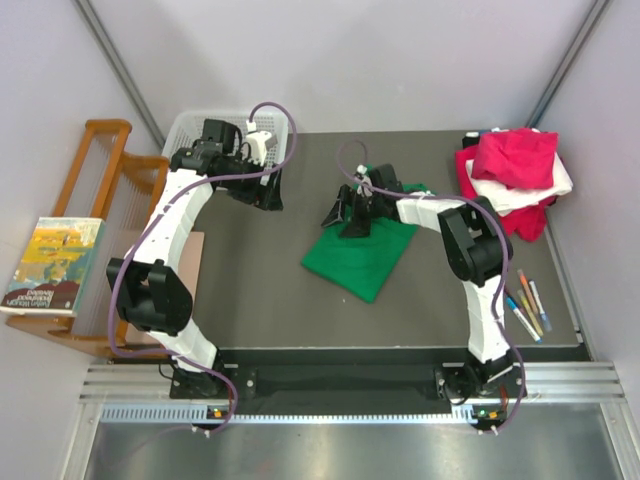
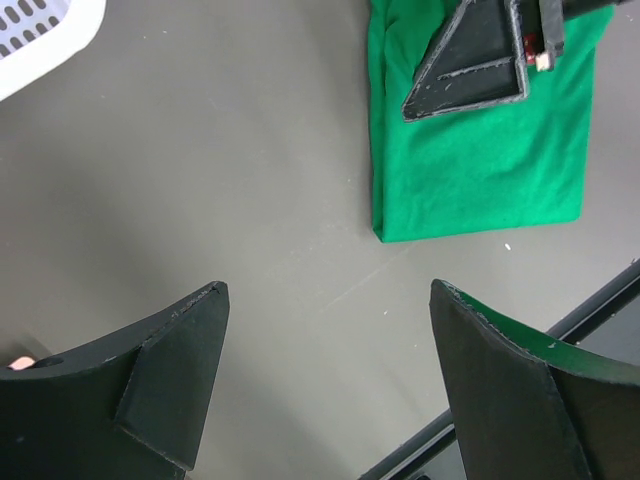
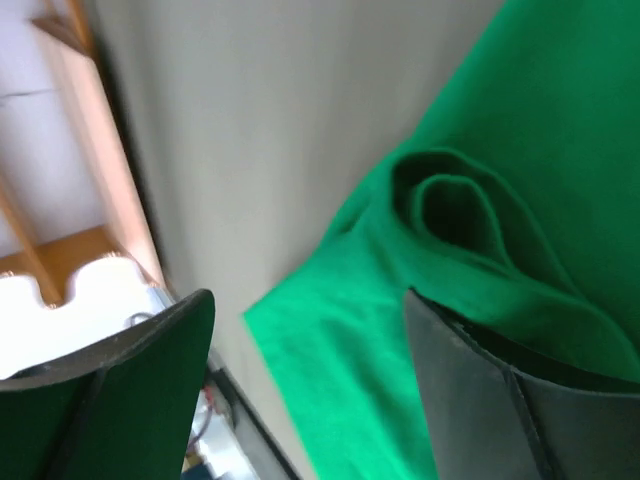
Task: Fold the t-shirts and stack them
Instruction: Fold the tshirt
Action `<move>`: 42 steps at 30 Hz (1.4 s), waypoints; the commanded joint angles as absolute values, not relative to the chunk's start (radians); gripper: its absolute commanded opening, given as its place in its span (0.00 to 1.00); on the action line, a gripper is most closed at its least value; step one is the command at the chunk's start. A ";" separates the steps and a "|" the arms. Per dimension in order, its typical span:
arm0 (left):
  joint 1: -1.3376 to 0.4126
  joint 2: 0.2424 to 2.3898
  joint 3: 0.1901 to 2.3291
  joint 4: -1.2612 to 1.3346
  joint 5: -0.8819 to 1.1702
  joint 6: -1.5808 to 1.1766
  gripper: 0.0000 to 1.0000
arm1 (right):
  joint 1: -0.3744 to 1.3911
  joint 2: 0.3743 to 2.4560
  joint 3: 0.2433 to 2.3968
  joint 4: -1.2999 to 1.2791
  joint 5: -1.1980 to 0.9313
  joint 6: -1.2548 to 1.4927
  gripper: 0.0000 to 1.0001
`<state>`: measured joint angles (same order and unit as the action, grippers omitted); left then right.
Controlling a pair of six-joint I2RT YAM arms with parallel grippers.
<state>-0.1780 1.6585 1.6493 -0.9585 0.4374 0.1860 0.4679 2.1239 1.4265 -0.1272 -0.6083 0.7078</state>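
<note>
A bright green t-shirt (image 1: 362,258) lies folded into a rectangle at the middle of the dark table. My right gripper (image 1: 350,212) hangs over its far end, jaws open. In the right wrist view a raised fold of the green shirt (image 3: 470,290) bulges beside the right finger (image 3: 500,400), and the gripper (image 3: 310,330) holds nothing. My left gripper (image 1: 262,188) is open above bare table beside the basket. The left wrist view has the gripper (image 2: 330,300) empty and the green shirt (image 2: 480,170) ahead. At the back right, magenta (image 1: 515,155), white (image 1: 535,190) and red (image 1: 525,220) t-shirts lie piled.
A white mesh basket (image 1: 185,130) stands at the back left corner, its corner also showing (image 2: 40,30). A wooden rack (image 1: 100,190) with a book (image 1: 55,265) is left of the table. Several markers (image 1: 527,305) lie near the right edge.
</note>
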 commanded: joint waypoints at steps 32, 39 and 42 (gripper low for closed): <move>-0.304 1.696 1.560 -0.982 0.448 0.247 0.86 | 0.299 1.947 0.980 0.272 -0.827 0.845 0.83; -0.367 1.821 1.565 -0.996 0.449 0.291 0.86 | 0.348 1.566 0.901 0.002 -0.747 0.703 0.84; -0.380 1.868 1.575 -1.003 0.456 0.305 0.86 | 0.449 1.410 0.839 -0.194 -0.623 0.663 0.84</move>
<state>-0.3706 1.8355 1.5631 -0.9760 0.4370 0.2630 0.3344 1.6344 0.8825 0.0383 -0.7452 0.7746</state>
